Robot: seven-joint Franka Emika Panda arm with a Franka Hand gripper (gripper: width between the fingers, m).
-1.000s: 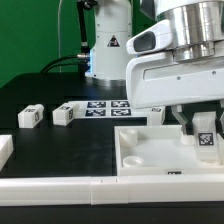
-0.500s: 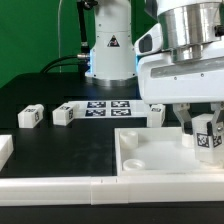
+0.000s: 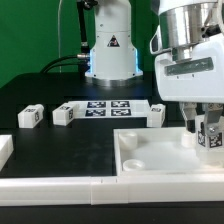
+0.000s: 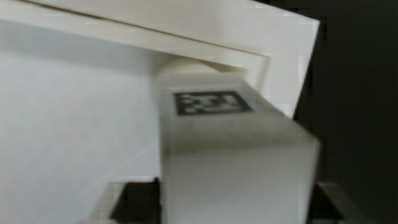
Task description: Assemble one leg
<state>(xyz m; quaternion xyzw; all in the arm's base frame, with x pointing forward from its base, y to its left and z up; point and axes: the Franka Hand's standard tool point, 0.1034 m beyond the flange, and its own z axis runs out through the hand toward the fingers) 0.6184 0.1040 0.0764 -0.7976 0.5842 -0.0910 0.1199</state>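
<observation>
No words/nos. legible. B/w fiducial tag [image 4: 210, 103] on leg [image 3: 211, 138] in gripper [image 3: 206, 128]. Like tags on loose legs [image 3: 64, 114] and marker board [image 3: 105, 107], beyond gripper toward ext. view's left. Warning triangle [image 3: 112, 42] on arm base [image 3: 100, 62], further back.

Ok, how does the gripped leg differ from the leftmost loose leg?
The held leg is clamped in the gripper at the white panel; the leftmost leg lies free on the black table. The gripper partly hides the held leg; the leftmost leg shows whole. Both are white tagged blocks.
</observation>
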